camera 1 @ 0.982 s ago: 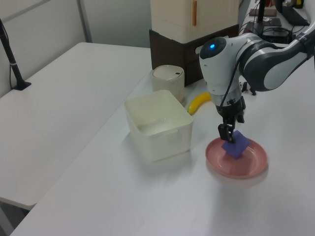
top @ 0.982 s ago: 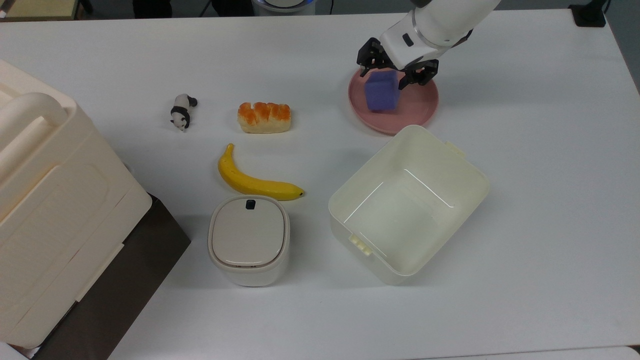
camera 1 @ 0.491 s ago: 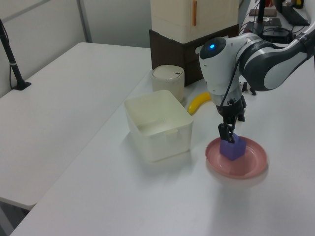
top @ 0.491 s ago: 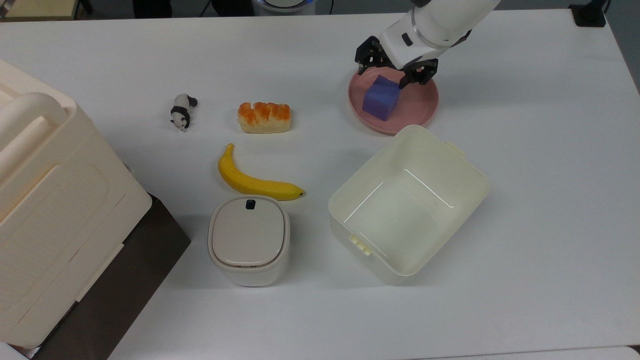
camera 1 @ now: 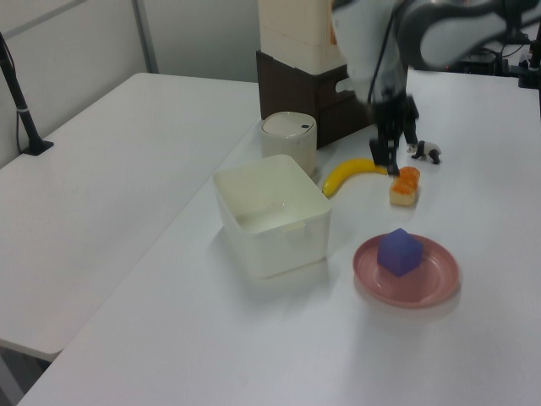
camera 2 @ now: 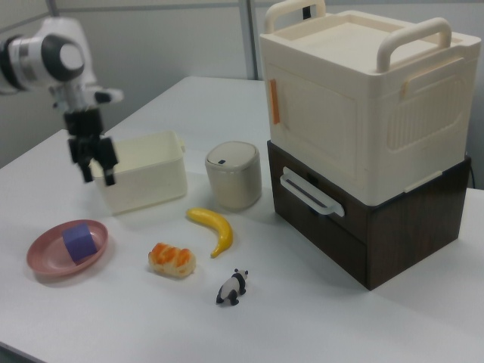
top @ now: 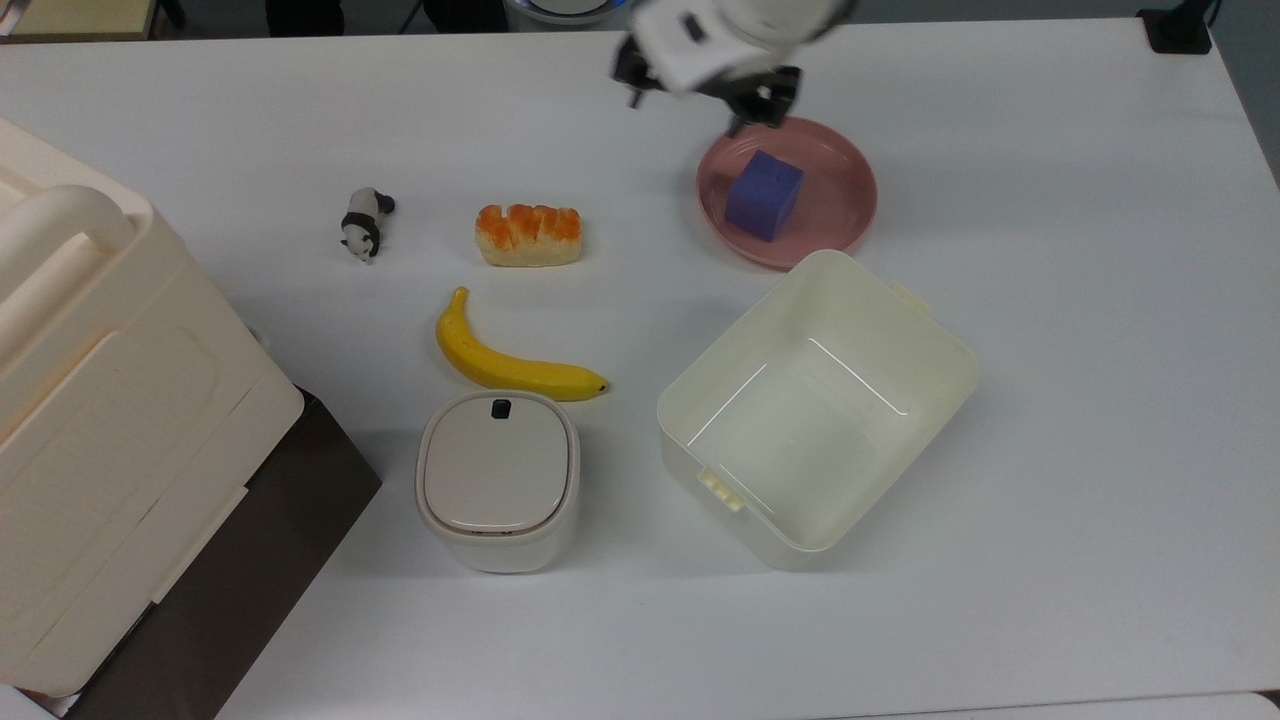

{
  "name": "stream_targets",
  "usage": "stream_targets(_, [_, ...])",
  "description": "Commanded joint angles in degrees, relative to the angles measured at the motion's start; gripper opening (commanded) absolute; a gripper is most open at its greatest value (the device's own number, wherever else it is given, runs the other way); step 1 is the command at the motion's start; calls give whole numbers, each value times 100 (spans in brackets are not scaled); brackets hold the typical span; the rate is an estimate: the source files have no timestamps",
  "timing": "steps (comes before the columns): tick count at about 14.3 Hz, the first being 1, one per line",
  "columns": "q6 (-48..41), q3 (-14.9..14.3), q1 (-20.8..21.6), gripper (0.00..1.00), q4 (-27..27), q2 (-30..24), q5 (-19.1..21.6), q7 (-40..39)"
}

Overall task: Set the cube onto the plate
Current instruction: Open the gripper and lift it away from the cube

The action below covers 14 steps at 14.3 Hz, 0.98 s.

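You have open table (top: 1050,300) on the top view's right of the plate (top: 845,195); the tub (top: 815,410) sits just beside its lower rim, the bread roll (top: 528,235) well left.

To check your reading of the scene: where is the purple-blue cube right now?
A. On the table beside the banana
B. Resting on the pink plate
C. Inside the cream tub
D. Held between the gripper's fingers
B: the cube sits on the plate, with the open gripper apart from it.

cube (top: 763,195) on plate (top: 840,215) | tub (top: 940,370) – just beside plate
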Motion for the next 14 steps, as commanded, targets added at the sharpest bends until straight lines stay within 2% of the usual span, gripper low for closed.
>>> stream_targets(1, [-172,-816,-74,100,232,-632,259,-775])
stream_targets(4, [-102,-1510,-75,100,232,-1054,259,-1372])
stream_targets(5, [-84,-1878,-83,100,232,-1247,267,-1740])
stream_targets(6, [-6,-2107,-75,100,232,-1344,267,-1935])
stream_targets(7, [282,-2458,-75,100,189,-1511,276,-2207])
stream_targets(9, [818,-2881,-40,100,119,-1574,425,-2341])
stream_targets(10, [1125,-3005,-13,100,5,-1574,486,-2341])
stream_targets(13, [1970,-2989,135,100,-557,-1591,505,-2385])
stream_targets(14, [2068,-2997,197,100,-593,-1583,505,-2455])
